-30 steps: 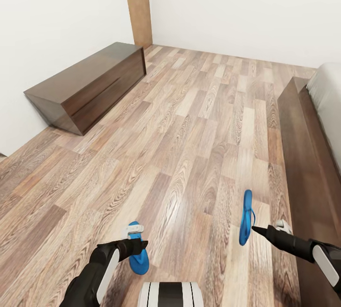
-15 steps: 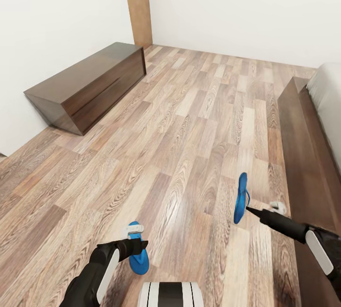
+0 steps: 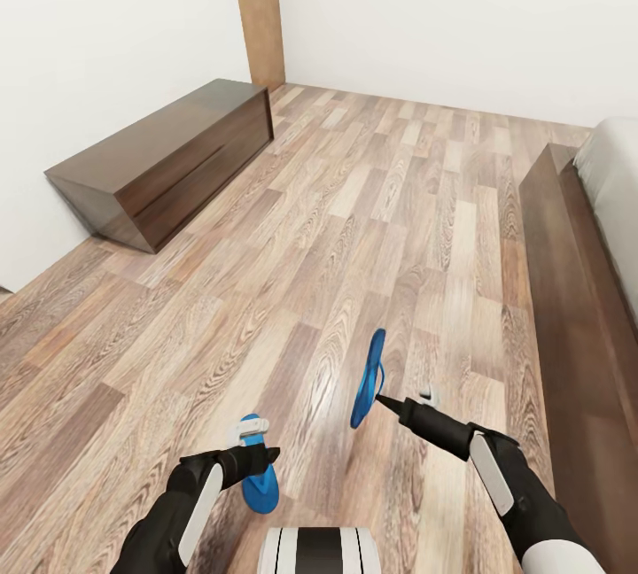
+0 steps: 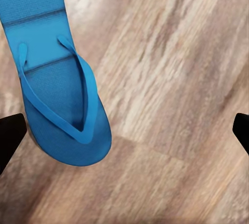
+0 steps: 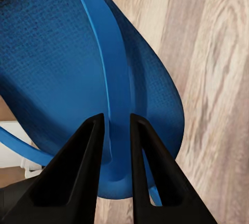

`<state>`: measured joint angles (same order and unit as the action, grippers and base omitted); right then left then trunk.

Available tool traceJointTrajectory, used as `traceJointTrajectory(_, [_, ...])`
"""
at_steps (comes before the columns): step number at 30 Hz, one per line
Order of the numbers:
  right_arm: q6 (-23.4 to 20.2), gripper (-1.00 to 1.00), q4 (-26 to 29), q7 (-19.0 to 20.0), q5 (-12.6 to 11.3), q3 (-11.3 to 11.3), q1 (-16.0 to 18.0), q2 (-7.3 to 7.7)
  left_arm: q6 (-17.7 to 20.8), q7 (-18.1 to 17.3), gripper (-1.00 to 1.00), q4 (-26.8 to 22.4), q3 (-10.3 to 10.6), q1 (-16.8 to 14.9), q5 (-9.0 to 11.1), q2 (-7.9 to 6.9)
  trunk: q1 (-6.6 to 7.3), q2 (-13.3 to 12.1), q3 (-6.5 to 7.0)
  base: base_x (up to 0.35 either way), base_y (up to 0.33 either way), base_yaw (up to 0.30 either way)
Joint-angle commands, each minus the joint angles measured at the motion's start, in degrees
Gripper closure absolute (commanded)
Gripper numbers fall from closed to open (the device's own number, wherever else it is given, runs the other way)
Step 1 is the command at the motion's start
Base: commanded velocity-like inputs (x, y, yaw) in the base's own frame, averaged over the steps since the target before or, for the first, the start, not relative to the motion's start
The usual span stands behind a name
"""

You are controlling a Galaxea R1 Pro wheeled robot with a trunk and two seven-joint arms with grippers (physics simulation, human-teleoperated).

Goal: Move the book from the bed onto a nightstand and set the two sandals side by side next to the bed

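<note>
One blue sandal (image 3: 261, 487) lies flat on the wood floor near my base, sole down (image 4: 57, 79). My left gripper (image 3: 252, 448) hovers just over it, open, its fingertips (image 4: 10, 136) spread wide with nothing between them. The other sandal (image 3: 367, 379) hangs on edge above the floor, with my right gripper (image 3: 387, 402) shut on its thong strap (image 5: 116, 105). The bed (image 3: 576, 290) runs along the right side, its off-white mattress (image 3: 618, 171) on a dark frame. The book and the nightstand are out of view.
A long low dark-wood bench (image 3: 168, 158) stands against the left wall. A tan wooden door edge (image 3: 257, 7) rises in the far corner. Open plank floor (image 3: 354, 202) stretches between the bench and the bed frame.
My right arm has carried its sandal to the left, away from the bed frame and closer to the sandal on the floor. The left arm has stayed where it was.
</note>
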<state>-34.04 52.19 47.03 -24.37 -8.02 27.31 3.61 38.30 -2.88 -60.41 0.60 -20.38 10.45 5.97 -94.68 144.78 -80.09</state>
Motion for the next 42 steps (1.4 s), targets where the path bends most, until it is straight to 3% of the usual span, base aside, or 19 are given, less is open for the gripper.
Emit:
traceJointTrajectory(1, [-0.38,1.0,0.06,0.07,-0.24,-0.07,0.02,0.03,0.28,-0.03,-1.0,-0.06,-0.02,-0.01,0.18,0.01,0.01,0.01,-0.04,0.0,0.0,0.0])
traceJointTrajectory(6, [-1.8,1.0,0.34,0.11,-0.24,-0.26,0.02,0.45,0.28,-0.02,-1.0,-0.06,0.01,-0.01,0.18,0.01,0.01,0.01,-0.04,0.0,0.0,0.0])
traceJointTrajectory(9, [-7.54,1.0,3.06,0.24,-0.32,-0.44,0.09,1.45,0.28,-0.07,-1.0,-0.06,-0.05,-0.01,0.18,0.01,0.01,0.01,-0.04,0.0,0.0,0.0])
traceJointTrajectory(12, [-10.04,1.0,5.62,0.37,-0.73,-0.71,0.1,5.08,0.28,-0.1,-1.0,-0.06,-0.07,-0.01,0.18,0.01,0.01,0.01,-0.04,0.0,0.0,0.0])
traceJointTrajectory(14, [-10.73,1.0,6.28,0.47,-1.5,-0.77,0.11,8.95,0.28,-0.11,-1.0,-0.06,-0.07,-0.01,0.18,0.01,0.01,0.01,-0.04,0.0,0.0,0.0])
traceJointTrajectory(16, [-11.04,1.0,6.48,0.5,-3.47,-0.77,0.11,10.68,0.28,-0.11,-1.0,-0.06,-0.07,-0.01,0.18,0.01,0.01,0.01,-0.04,0.0,0.0,0.0])
traceJointTrajectory(17, [-11.51,1.0,6.57,0.51,-5.84,-0.75,0.11,11.42,0.28,-0.11,-1.0,-0.06,-0.07,-0.01,0.18,0.01,0.01,0.01,-0.04,0.0,0.0,0.0])
traceJointTrajectory(20, [-12.36,1.0,6.81,0.51,-7.59,-0.68,0.11,11.77,0.28,-0.11,-1.0,-0.06,-0.07,-0.01,0.18,0.01,0.01,0.01,-0.04,0.0,0.0,0.0])
traceJointTrajectory(30, [-12.63,1.0,6.88,0.48,-8.06,-0.6,0.11,11.86,0.27,-0.11,-1.0,-0.06,-0.16,-0.01,0.18,-0.07,0.01,0.01,-0.04,0.0,0.0,0.0])
traceJointTrajectory(42, [-12.63,1.0,6.87,0.43,-8.05,-0.54,0.1,11.77,0.19,-0.11,-1.0,-0.06,-0.21,-0.01,0.17,-0.08,-0.3,0.17,-2.7,0.0,0.0,0.0])
